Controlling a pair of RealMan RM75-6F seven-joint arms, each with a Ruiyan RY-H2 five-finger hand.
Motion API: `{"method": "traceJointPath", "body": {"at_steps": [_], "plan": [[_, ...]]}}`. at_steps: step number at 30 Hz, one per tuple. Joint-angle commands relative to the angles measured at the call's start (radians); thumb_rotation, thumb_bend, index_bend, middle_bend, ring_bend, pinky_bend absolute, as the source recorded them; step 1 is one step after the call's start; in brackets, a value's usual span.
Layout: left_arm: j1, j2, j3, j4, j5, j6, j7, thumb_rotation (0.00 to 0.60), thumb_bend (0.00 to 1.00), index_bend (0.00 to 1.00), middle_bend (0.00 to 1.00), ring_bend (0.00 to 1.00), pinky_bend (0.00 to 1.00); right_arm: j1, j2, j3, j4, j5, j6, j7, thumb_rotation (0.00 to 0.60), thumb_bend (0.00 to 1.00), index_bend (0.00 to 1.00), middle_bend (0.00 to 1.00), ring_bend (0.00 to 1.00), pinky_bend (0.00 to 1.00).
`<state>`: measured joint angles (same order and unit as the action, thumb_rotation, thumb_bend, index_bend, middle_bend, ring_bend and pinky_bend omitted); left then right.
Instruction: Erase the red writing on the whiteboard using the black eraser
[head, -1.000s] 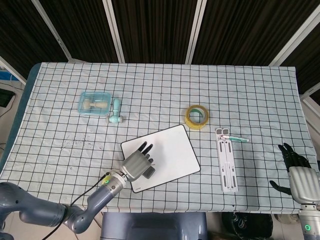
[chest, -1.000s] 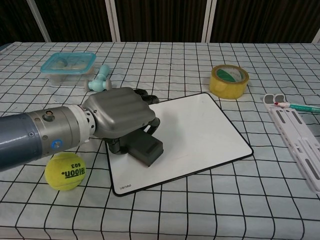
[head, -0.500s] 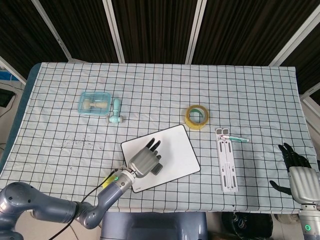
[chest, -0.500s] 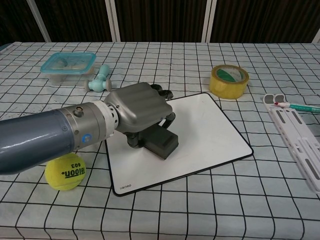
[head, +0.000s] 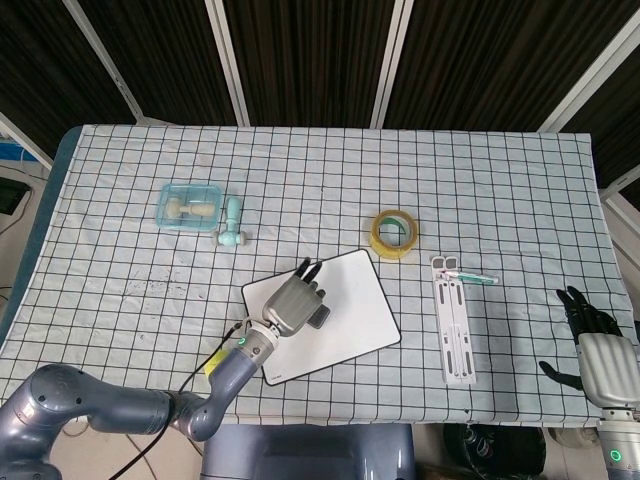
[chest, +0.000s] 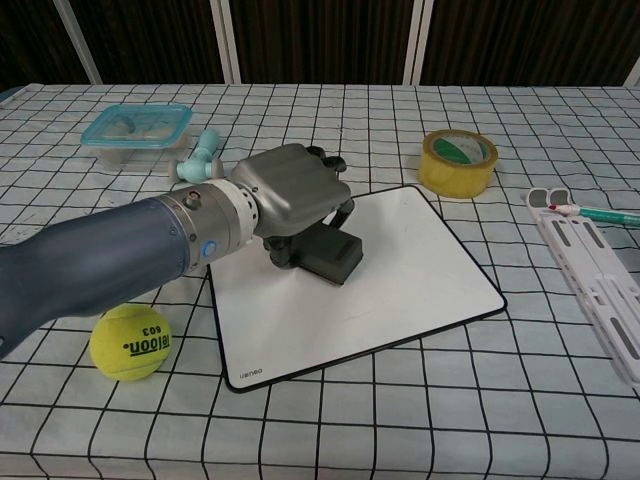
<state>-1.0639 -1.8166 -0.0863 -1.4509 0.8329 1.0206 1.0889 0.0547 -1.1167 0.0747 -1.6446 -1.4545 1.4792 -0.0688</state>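
Left hand (chest: 295, 190) pressing the black eraser (chest: 330, 252) onto the whiteboard (chest: 420, 265), fingers curled down over the block and gripping it from above. Over the last second the hand and eraser have travelled from the near-left corner of the board up toward its far-left edge, a single wiping stroke along the left side. In the head view the left hand (head: 297, 303) now sits at the upper left of the whiteboard (head: 365, 310), with the eraser (head: 319, 316) showing at its right flank. No red writing can be made out on the exposed board surface in either view; by this evidence the erasing appears largely done, though anything beneath the hand is hidden. Right hand (head: 603, 355) resting at the table's near-right corner, well apart from the board, fingers spread and holding nothing.

Legible text: the tennis ball (chest: 130, 342), just beside the board's left edge, reads "loon." below "603"; a small dark logo sits at the board's near-left corner, too small to read with confidence. The yellow tape roll (chest: 457, 161) carries no readable print
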Motion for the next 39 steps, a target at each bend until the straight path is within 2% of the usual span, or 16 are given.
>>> {"method": "traceJointPath", "body": {"at_steps": [1, 6, 11, 17, 22, 25, 29, 33, 39], "plan": [[0.002, 0.018, -0.004, -0.021, 0.004, 0.010, -0.002, 0.600, 0.31, 0.43, 0.49, 0.04, 0.08, 0.000, 0.000, 0.000, 0.000, 0.001, -0.001, 0.001, 0.600, 0.07, 0.05, 0.08, 0.19, 0.22], [0.020, 0.108, -0.013, -0.141, 0.027, 0.061, -0.005, 0.600, 0.31, 0.43, 0.49, 0.04, 0.08, 0.001, 0.000, 0.001, 0.001, 0.001, 0.000, 0.002, 0.600, 0.07, 0.05, 0.08, 0.19, 0.22], [0.056, 0.249, -0.005, -0.296, 0.045, 0.122, -0.002, 0.600, 0.31, 0.43, 0.49, 0.04, 0.08, 0.001, 0.001, 0.001, -0.002, -0.002, 0.001, -0.002, 0.600, 0.07, 0.05, 0.08, 0.19, 0.22], [0.120, 0.428, 0.050, -0.434, 0.087, 0.179, -0.021, 0.600, 0.31, 0.42, 0.48, 0.04, 0.08, 0.000, -0.001, 0.000, -0.004, -0.004, 0.004, -0.007, 0.600, 0.07, 0.05, 0.08, 0.19, 0.22], [0.194, 0.550, 0.104, -0.486, 0.134, 0.205, -0.117, 0.600, 0.31, 0.42, 0.48, 0.04, 0.08, -0.002, -0.002, 0.000, -0.003, 0.001, 0.003, -0.006, 0.600, 0.07, 0.05, 0.08, 0.19, 0.21], [0.236, 0.598, 0.141, -0.464, 0.185, 0.196, -0.198, 0.600, 0.31, 0.42, 0.48, 0.04, 0.08, -0.001, -0.003, 0.000, -0.002, -0.001, 0.004, -0.007, 0.600, 0.07, 0.05, 0.08, 0.19, 0.22], [0.281, 0.613, 0.170, -0.393, 0.233, 0.181, -0.307, 0.600, 0.31, 0.42, 0.48, 0.04, 0.08, -0.002, -0.004, 0.000, -0.001, -0.003, 0.005, -0.009, 0.600, 0.07, 0.05, 0.08, 0.19, 0.22], [0.309, 0.586, 0.176, -0.282, 0.260, 0.156, -0.400, 0.600, 0.31, 0.42, 0.48, 0.04, 0.08, -0.001, -0.005, 0.001, -0.002, -0.001, 0.005, -0.009, 0.600, 0.07, 0.05, 0.08, 0.19, 0.22], [0.316, 0.514, 0.166, -0.119, 0.251, 0.090, -0.451, 0.600, 0.31, 0.42, 0.48, 0.04, 0.08, -0.001, -0.004, 0.001, -0.003, 0.001, 0.004, -0.011, 0.600, 0.07, 0.05, 0.08, 0.19, 0.22]]}}
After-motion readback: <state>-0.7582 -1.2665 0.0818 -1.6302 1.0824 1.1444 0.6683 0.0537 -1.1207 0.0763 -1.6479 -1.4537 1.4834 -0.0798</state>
